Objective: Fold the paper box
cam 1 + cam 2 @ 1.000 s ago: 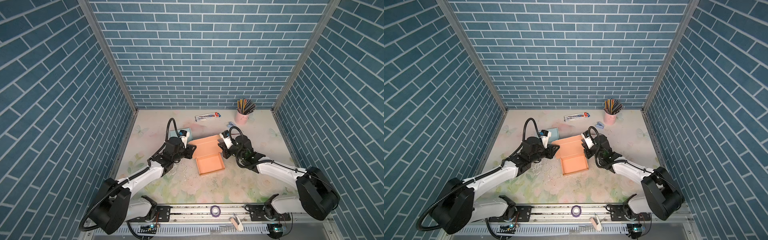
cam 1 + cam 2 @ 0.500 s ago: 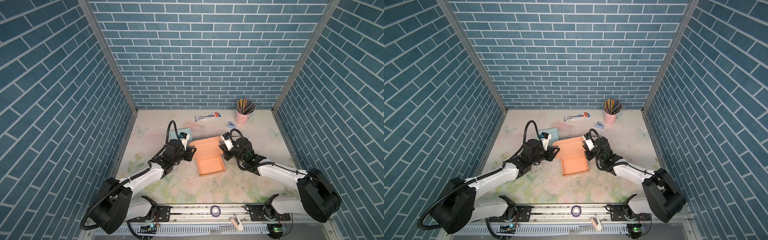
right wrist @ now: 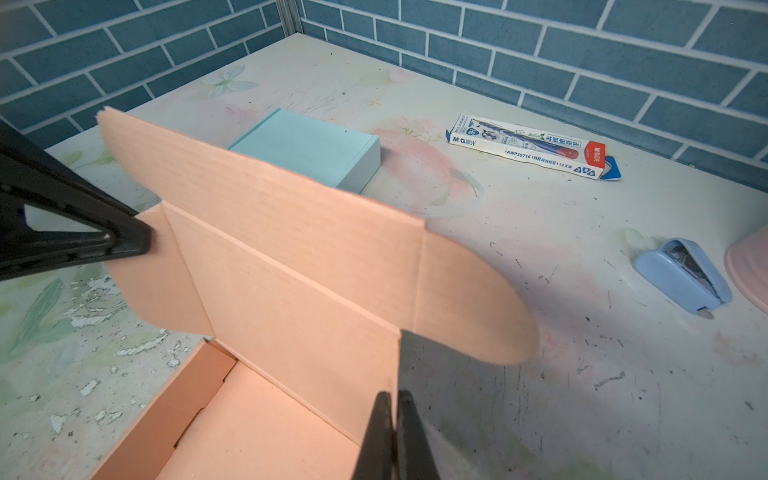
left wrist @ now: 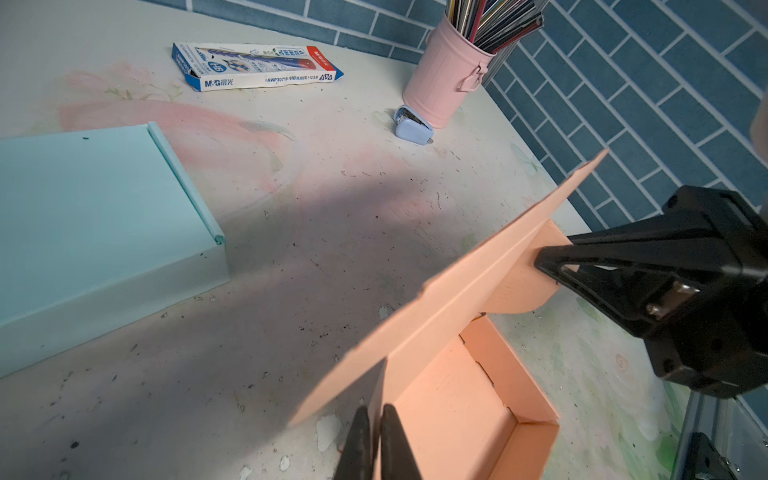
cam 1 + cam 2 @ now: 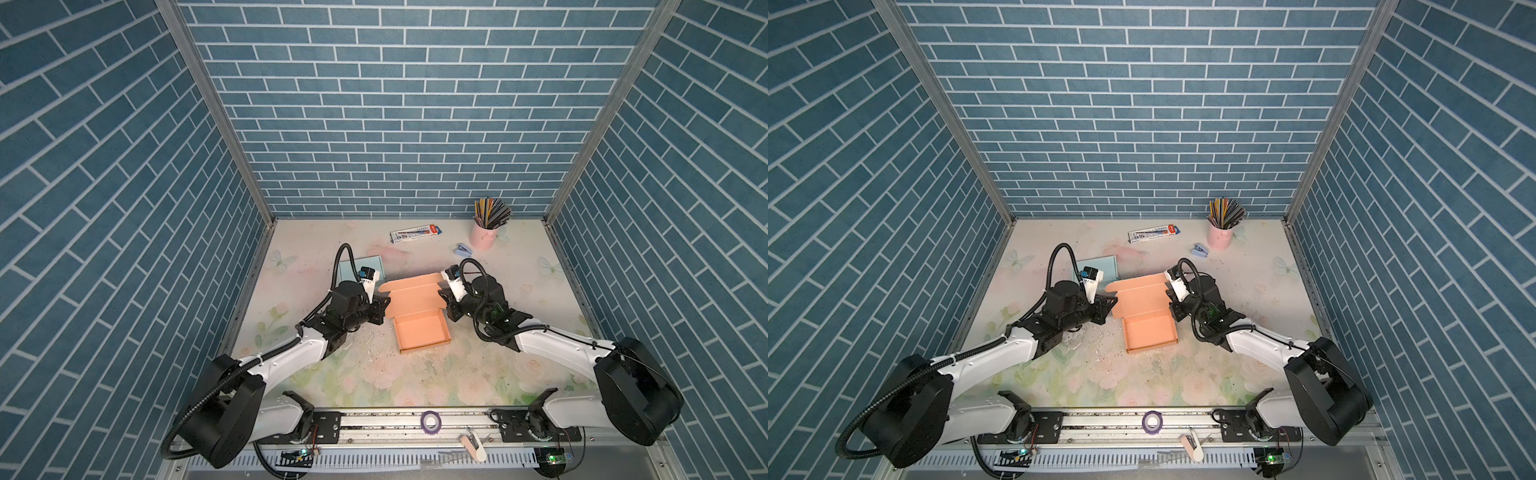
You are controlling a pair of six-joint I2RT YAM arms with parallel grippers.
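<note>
Orange paper box [image 5: 422, 336], lid raised; left pincer [image 4: 375, 413], right pincer [image 3: 392, 399] clamped on its flaps; pink cup [image 5: 482, 237] holds pencils [image 5: 491, 210].

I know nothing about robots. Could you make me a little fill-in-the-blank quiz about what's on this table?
1. The paper box has its lid ___, not folded down over the tray.
2. The left fingers and the right fingers are each pinched ___ on a side flap of that lid.
3. The pencils stand in a ___ cup.

Missing words: open; shut; pink.
</note>
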